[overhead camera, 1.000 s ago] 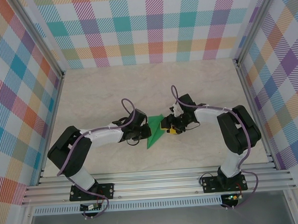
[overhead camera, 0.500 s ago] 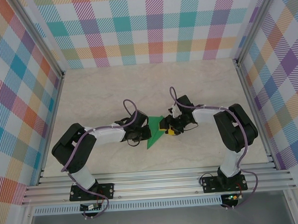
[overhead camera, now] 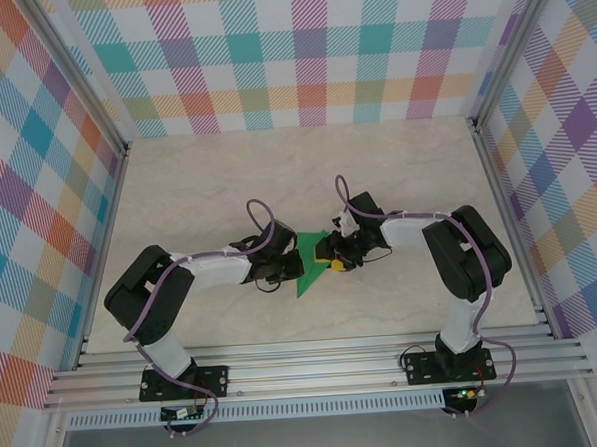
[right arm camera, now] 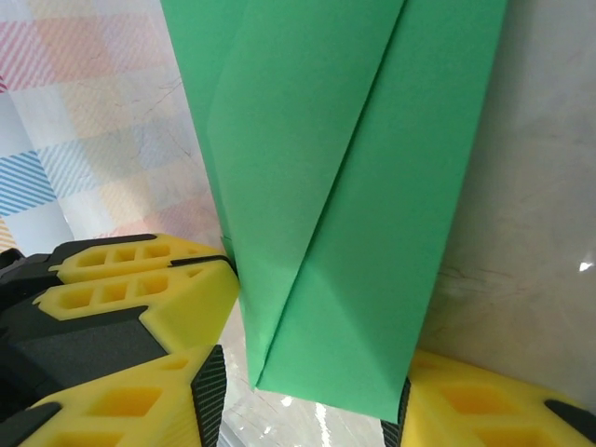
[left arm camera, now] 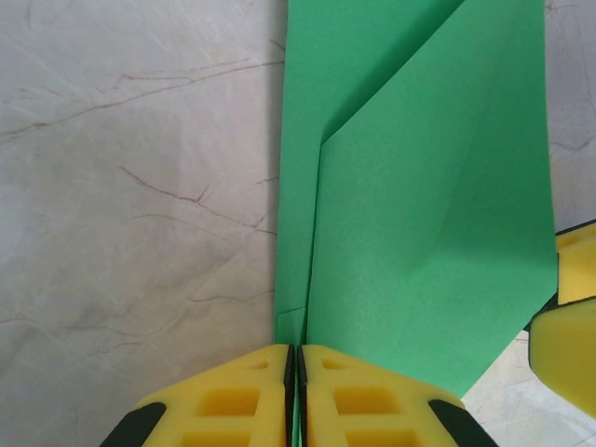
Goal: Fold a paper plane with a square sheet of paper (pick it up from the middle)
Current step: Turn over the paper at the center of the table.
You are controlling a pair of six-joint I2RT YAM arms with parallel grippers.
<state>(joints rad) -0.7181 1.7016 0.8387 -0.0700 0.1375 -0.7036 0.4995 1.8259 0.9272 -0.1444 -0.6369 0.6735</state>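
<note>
the right gripper (overhead camera: 331,258) has edged left, closer in over the green paper (overhead camera: 307,267), and its arm sits tucked tighter. the paper lies where it did, in the middle of the table (overhead camera: 197,189), between both arms. the left gripper (left arm camera: 294,391) is pinched nearly together on the paper's long folded edge, likely pinning it so the crease holds. the right one's fingers (right arm camera: 130,400) stand apart, straddling the blunt end without clamping it, seemingly lining up for the next fold.

A pale, marble-veined surface (overhead camera: 396,168) carries a folded green paper plane (overhead camera: 306,273) resting near its middle
</note>
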